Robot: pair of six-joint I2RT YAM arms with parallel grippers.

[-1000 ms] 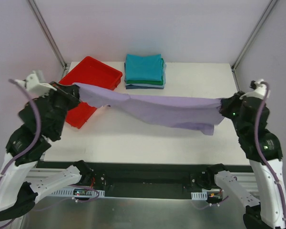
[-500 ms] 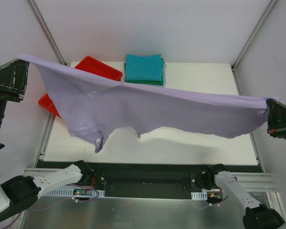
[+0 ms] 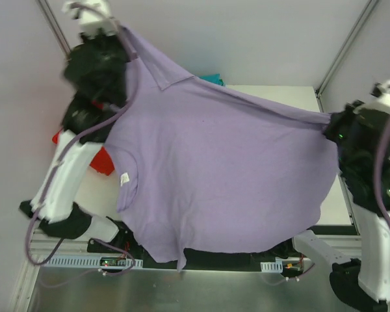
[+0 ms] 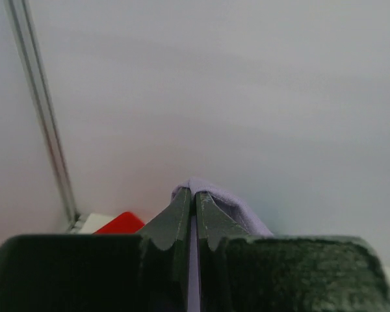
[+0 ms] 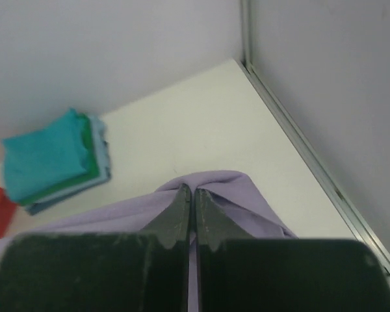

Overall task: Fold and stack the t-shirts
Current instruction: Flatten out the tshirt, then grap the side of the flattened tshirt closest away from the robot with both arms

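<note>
Robot lab test cell. Landmark: flat white table.

- Plain pale-grey panel walls close it in behind and at both sides.
- Bare aluminium frame struts rise from its far corners.
- Two black-and-white robot arms, left and right, stand at its near edge.
- A brushed metal base plate lies in front of the near edge, with purple-sheathed cables trailing down the arms.
- At its far edge sits a stack of folded cotton t-shirts, teal on top.
</note>
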